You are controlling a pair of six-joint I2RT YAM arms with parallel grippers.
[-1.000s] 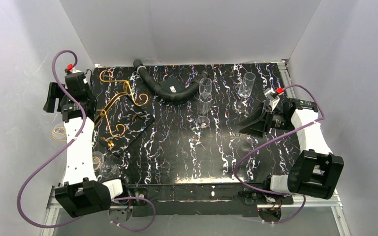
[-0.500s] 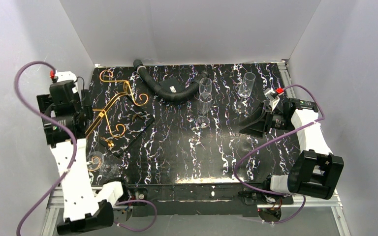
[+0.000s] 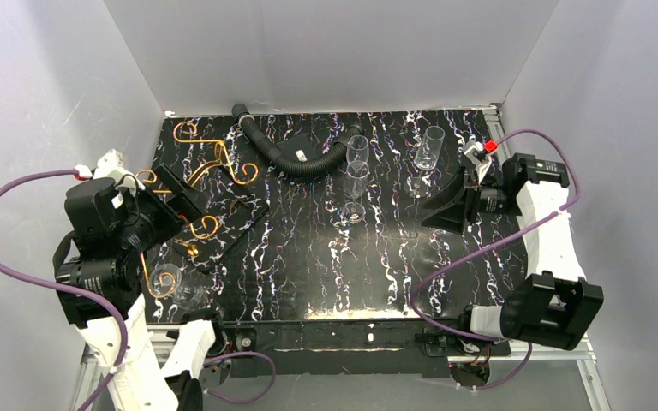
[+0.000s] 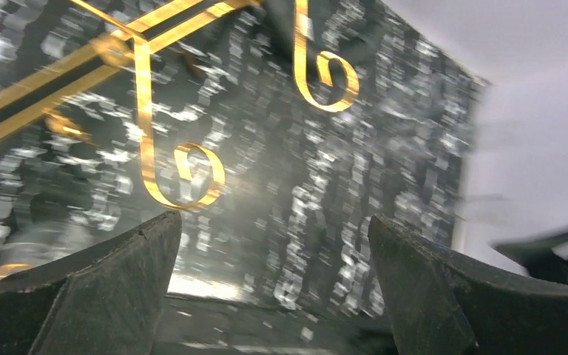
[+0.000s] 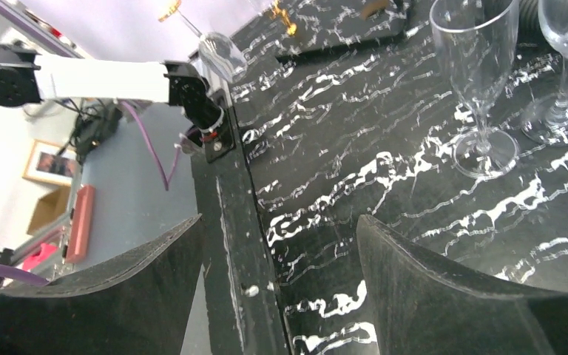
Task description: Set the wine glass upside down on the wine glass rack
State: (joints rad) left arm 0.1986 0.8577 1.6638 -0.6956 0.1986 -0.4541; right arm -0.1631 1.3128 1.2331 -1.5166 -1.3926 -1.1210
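Ahead of left tool [image 4: 272, 222], prongs apart: gold scrolled-wire wine glass rack [image 4: 145, 126]; right tool [image 5: 279, 222] apart too.

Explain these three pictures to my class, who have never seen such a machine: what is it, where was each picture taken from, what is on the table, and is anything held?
These are two robot arms bolted at the table's near edge. The wide picture looks down from above and behind them: the left arm is on the left, the right arm on the right. The other two pictures come from a camera on each wrist, so each shows its own black jaws at the bottom. On the black marbled table are a gold wire rack, a black ribbed hose and three upright glasses. A fourth glass is near the left arm's base. Both pairs of jaws stand open and hold nothing.
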